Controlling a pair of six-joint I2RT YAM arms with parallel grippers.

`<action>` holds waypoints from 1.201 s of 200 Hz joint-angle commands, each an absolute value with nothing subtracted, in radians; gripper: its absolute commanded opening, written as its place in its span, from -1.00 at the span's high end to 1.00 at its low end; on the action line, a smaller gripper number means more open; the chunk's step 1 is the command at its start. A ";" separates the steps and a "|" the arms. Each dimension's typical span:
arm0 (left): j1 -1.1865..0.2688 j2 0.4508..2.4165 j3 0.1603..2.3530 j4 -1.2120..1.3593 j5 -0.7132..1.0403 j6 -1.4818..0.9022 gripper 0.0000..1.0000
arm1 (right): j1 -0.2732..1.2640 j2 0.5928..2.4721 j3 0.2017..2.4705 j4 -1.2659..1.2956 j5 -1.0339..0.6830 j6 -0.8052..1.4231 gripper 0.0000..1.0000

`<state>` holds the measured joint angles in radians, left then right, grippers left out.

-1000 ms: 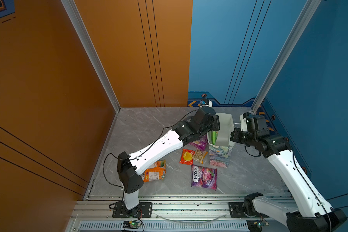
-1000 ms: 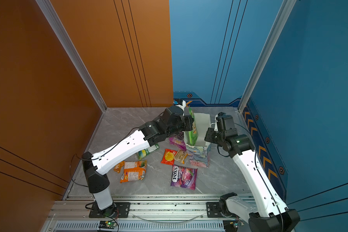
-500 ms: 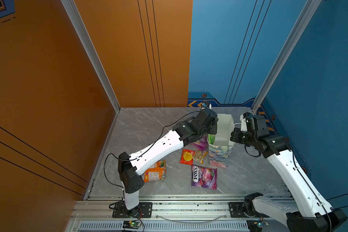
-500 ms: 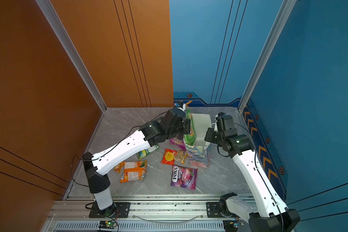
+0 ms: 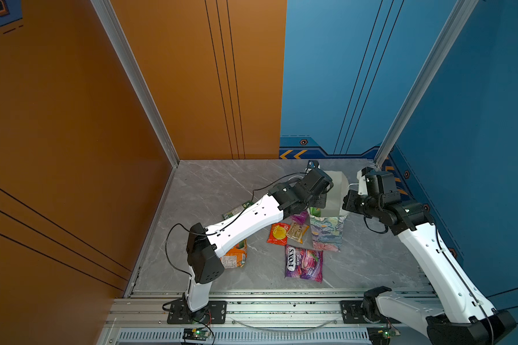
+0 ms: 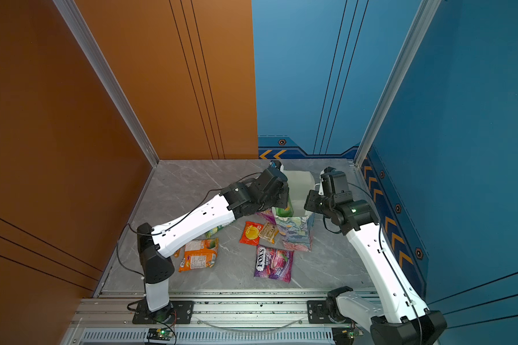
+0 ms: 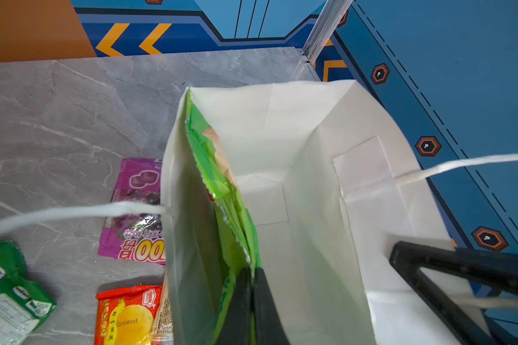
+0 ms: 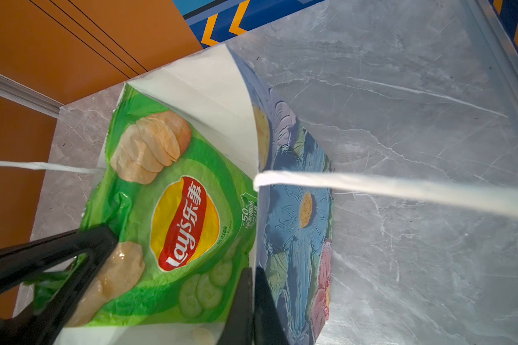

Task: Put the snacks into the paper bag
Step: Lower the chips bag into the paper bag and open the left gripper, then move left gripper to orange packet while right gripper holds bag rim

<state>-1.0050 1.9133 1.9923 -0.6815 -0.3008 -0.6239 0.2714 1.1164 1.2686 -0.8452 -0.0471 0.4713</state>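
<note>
The green chip bag [image 8: 174, 209] is mostly in the paper bag [image 5: 326, 236], left jaws shut on its top, right jaws shut on the bag's rim (to hold it open), and seven packets [image 5: 304, 263] wait on the counter [image 5: 222, 185] from 7 to 9 o'clock of it.

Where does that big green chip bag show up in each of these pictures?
In a top view: green chip bag peeks from the paper bag at its near rim.
In a top view: same spot.
Left wrist: middle, edge-on.
Right wrist: middle, logo showing.
Shared landmark: the paper bag around it.
</note>
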 commanded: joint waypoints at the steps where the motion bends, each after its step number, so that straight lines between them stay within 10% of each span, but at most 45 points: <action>1: -1.022 1.896 2.019 -0.727 -0.339 -0.610 0.85 | 0.277 1.106 1.268 -0.836 -0.002 0.479 0.96; 137: -1.028 1.713 2.010 -0.726 -0.182 -0.460 0.01 | 0.257 1.105 1.287 -0.855 0.039 0.451 0.96; 240: -0.818 1.246 1.498 -0.633 -0.238 -0.508 -0.27 | 0.217 1.088 1.269 -0.876 0.034 0.434 0.96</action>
